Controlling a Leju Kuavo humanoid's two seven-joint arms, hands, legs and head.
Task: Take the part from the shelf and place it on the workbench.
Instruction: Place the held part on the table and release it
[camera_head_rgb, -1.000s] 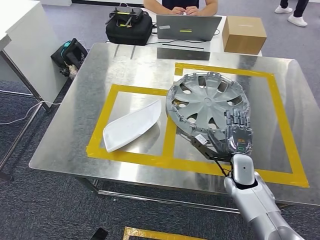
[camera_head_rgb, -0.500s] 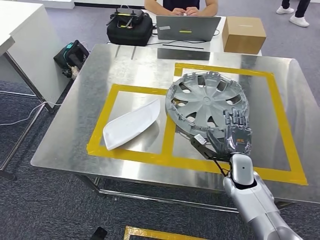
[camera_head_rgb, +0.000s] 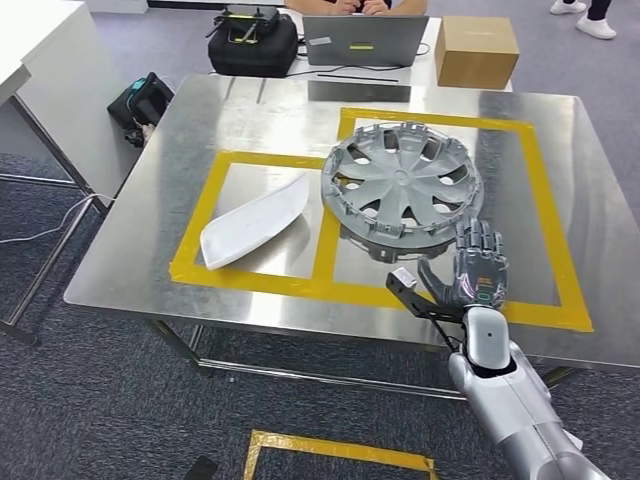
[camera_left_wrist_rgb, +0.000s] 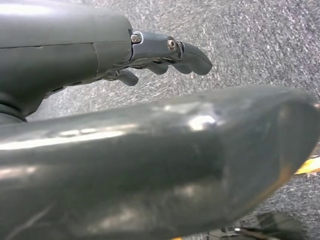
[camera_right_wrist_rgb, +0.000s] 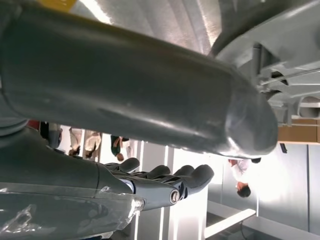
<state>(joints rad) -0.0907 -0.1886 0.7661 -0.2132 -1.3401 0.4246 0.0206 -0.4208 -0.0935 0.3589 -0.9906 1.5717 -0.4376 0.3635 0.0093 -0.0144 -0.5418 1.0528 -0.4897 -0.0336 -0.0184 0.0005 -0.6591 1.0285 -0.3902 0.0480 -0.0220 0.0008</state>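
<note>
No text, label, brand or number can be read anywhere; a small green mark on the back of the right hand (camera_head_rgb: 477, 272) is too small to make out.

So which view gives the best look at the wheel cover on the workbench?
The head view: the whole wheel cover lies flat on the workbench, just beyond the right hand. The right wrist view catches just part of its rim and underside, close up. The left wrist view faces carpet.
</note>
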